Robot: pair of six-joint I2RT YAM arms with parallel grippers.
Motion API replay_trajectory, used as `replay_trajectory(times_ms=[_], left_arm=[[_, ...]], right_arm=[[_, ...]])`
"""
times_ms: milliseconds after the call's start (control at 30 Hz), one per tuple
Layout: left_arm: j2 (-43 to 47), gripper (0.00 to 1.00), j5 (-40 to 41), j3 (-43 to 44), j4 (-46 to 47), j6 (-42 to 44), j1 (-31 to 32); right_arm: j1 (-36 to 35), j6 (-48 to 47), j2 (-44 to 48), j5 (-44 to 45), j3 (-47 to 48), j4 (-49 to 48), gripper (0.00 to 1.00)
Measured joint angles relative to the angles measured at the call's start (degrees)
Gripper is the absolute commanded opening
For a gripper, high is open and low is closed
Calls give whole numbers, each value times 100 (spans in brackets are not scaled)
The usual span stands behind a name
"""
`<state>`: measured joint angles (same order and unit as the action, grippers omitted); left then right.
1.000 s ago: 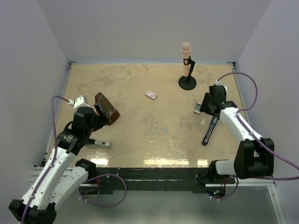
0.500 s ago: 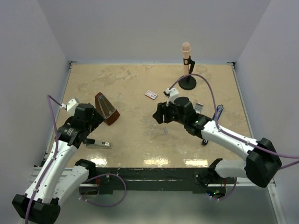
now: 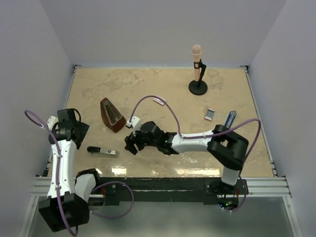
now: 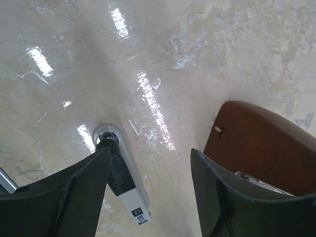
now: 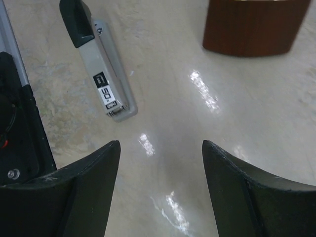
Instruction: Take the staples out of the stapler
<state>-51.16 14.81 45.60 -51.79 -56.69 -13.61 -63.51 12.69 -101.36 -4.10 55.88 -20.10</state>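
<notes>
The stapler (image 3: 102, 151) lies flat on the table (image 3: 163, 84) at the lower left of the top view, its dark end pointing left and its labelled grey end pointing right. A brown wooden metronome (image 3: 112, 116) stands just above it in the frame. The right arm is stretched across the table, and the right gripper (image 3: 131, 145) sits just right of the stapler's labelled end. In the right wrist view the right gripper (image 5: 160, 148) has its jaws spread wide with nothing between them, and the stapler (image 5: 106, 84) lies ahead at the upper left, not yet centred in the gap. The left gripper (image 4: 148, 153) is likewise wide open and empty, hanging above the stapler's dark end (image 4: 126, 182) beside the metronome (image 4: 261, 148). A small silvery ribbed block that looks like staples (image 3: 210, 114) rests well apart at the right of the top view; whether any sit inside the magazine cannot be told. The step in hand seems to be closing on the stapler. To do it well, the right claw should probably shift until the body sits squarely between its fingers, then grip across the narrow width near the labelled end. The left claw can pin the other end so the slim bar cannot skate on the glossy surface, and should stay clear of the metronome.
</notes>
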Motion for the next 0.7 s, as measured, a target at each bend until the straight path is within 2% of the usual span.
replay_trajectory(times_ms=[133,500,633,700], left_arm=[[-122,70,-236,-170,46,74,-328],[-234,70,-258,-238,160,348,-400],[-81,70,-258,-245,160,385,-400],[-17,68,-269,-280,184,420,-400]], right_arm=[[-302,-221,-702,-63,564,-278,73],[-737,-658,-1969,-334,1770,-444,71],[-848,-804,-2299,-223,2173,-297,64],[-890,-833,-2424,-87,2339,-254,54]])
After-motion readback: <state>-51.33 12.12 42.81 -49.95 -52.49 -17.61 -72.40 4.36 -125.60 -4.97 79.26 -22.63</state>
